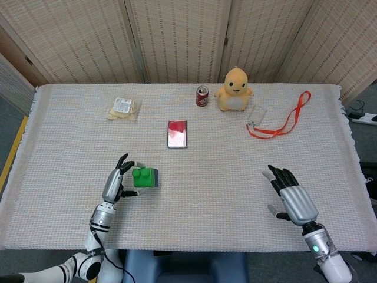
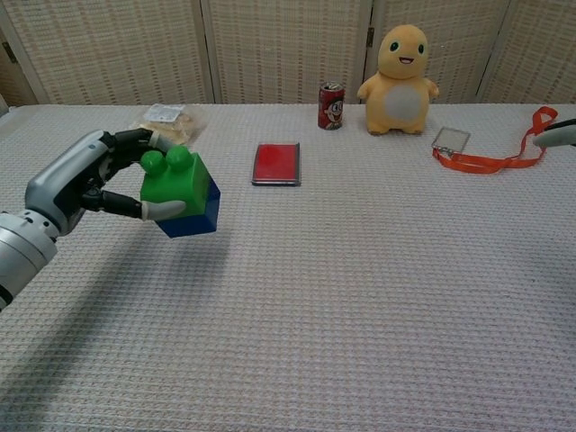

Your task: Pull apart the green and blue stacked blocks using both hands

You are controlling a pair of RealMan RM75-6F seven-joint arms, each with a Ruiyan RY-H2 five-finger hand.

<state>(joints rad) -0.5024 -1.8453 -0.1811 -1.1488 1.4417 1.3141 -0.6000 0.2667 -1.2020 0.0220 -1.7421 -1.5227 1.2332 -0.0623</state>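
Toward the near left part of the tabletop [image 1: 194,194], left hand [image 2: 85,184] gripping the stacked blocks [image 2: 180,193], green one [image 2: 171,180] on top, blue one [image 2: 200,212] beneath, tilted and lifted clear of the cloth, thumb below, fingers over the far side. Over the near right corner, right hand [image 1: 293,197] palm down, fingers spread, holding nothing. Along the far edge, snack packet [image 1: 123,108], soda can [image 1: 202,96], yellow plush toy [image 1: 235,89], orange lanyard [image 1: 281,121]; nearer the middle, red card case [image 1: 177,133].
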